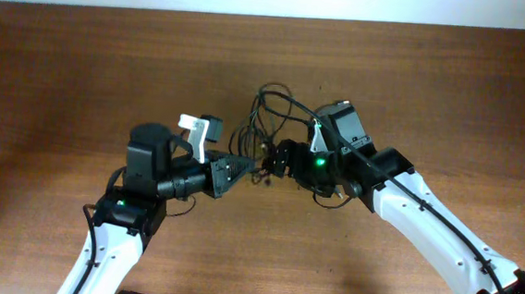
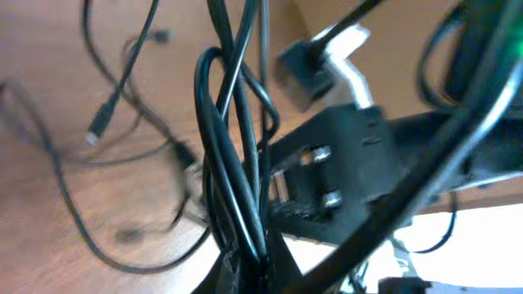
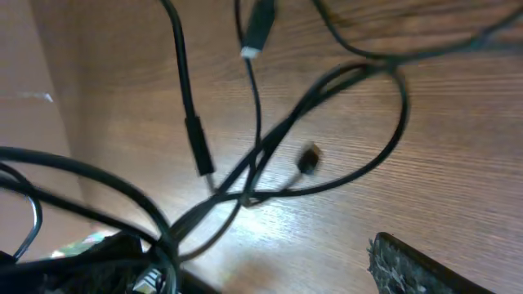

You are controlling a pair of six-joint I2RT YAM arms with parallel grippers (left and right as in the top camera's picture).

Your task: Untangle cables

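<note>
Currently: left gripper (image 1: pixel 242 169) clenched on the cables (image 1: pixel 275 106), bunched; right gripper (image 1: pixel 275 159) spread, grasping nothing, just beside. Loose loops trail across the table (image 1: pixel 65 59). We judge separation in hand; next, the bunch let go.

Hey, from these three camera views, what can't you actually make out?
- Overhead: whether the left gripper and right gripper are open or shut; both are small and dark against the thin black cables.
- Left wrist: its fingers, hidden behind the cables close to the lens.
- Right wrist: its fingers, cut off by the bottom edge; the silvery plug end is blurred.
</note>
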